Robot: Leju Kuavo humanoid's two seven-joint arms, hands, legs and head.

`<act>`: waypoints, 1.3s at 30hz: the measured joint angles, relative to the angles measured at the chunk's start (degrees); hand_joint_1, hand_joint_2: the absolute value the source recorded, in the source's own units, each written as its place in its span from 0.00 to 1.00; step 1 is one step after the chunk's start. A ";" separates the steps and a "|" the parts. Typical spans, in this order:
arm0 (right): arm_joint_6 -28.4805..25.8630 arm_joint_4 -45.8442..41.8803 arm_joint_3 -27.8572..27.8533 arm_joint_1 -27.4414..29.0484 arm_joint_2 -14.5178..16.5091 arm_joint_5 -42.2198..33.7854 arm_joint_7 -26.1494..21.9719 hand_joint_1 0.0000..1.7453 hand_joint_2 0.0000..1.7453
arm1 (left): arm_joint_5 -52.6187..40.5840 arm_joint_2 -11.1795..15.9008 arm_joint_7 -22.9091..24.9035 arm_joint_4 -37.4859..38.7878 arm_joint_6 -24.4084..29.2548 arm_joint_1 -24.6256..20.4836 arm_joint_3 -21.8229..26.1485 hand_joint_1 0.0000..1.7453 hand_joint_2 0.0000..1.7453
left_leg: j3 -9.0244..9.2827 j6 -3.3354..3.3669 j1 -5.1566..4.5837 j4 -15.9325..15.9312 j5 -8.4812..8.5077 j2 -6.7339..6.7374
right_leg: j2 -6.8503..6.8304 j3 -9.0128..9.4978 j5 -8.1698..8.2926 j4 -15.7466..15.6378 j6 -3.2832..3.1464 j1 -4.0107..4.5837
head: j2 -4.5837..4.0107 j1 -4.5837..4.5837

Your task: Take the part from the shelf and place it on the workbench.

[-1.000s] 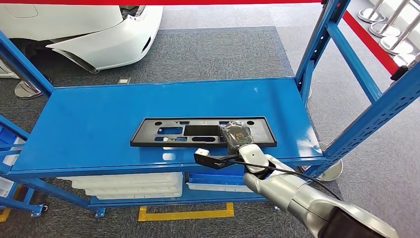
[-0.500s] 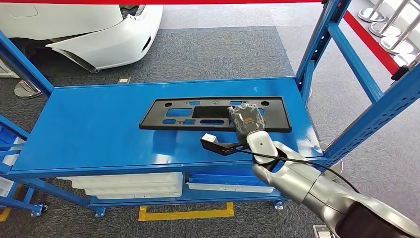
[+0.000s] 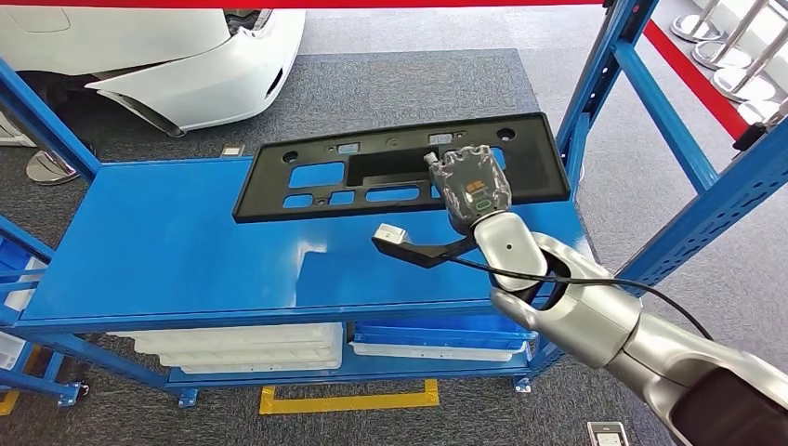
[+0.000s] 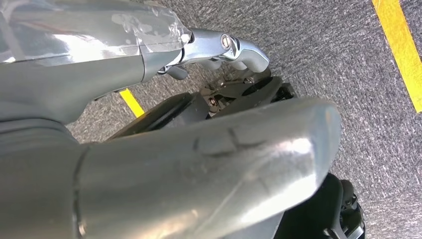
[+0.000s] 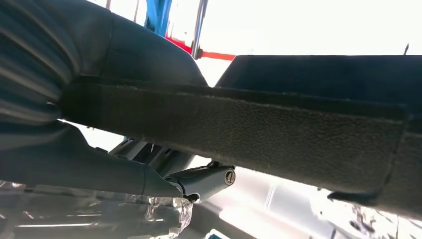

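The part (image 3: 534, 167) is a long black plastic plate with several cut-outs. It hangs tilted above the back edge of the blue shelf (image 3: 167, 251). My right hand (image 3: 474, 186) grips it near its right end, wrapped over its near edge. In the right wrist view, the part's dark edge (image 5: 298, 134) runs across the picture just beyond my right hand (image 5: 74, 124). My left hand (image 4: 189, 164) hangs over grey carpet, fingers stretched out, holding nothing.
Blue shelf uprights (image 3: 595, 84) rise close to the part's right end. White bins (image 3: 242, 346) sit on the level below. A white car body (image 3: 186, 65) stands behind the shelf. Chrome stanchions (image 3: 734, 56) stand at the far right, and a yellow floor mark (image 3: 353, 401) lies in front.
My right hand has lifted the part off the shelf top, carrying it almost straight up, now tilted. The shelf has not moved.
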 joint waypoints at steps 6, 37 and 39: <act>0.74 -4.61 -0.02 -1.47 -1.46 0.52 0.12 1.00 1.00 | -0.35 0.00 0.02 0.02 -0.23 -0.01 0.00 0.00 1.00 | 0.00 0.00 0.00 0.00 0.00 0.00 | -0.01 0.00 0.00 0.00 0.00 0.00 | 0.00 0.00; -0.42 -8.53 -0.51 -1.04 -2.41 -1.44 0.68 1.00 1.00 | 0.42 0.02 2.89 0.10 1.14 -0.11 0.02 0.00 1.00 | -0.66 2.47 0.39 -1.56 2.59 0.80 | -0.89 -6.26 -5.66 11.93 2.24 -0.34 | 0.00 0.89; -0.48 -8.56 -0.63 -0.61 -2.50 -1.91 0.67 1.00 1.00 | 0.40 0.01 2.93 0.11 1.14 -0.09 0.02 0.00 1.00 | -1.18 2.34 0.53 -0.90 2.50 0.84 | -1.06 -7.61 -4.80 14.46 2.59 -0.69 | 0.00 1.28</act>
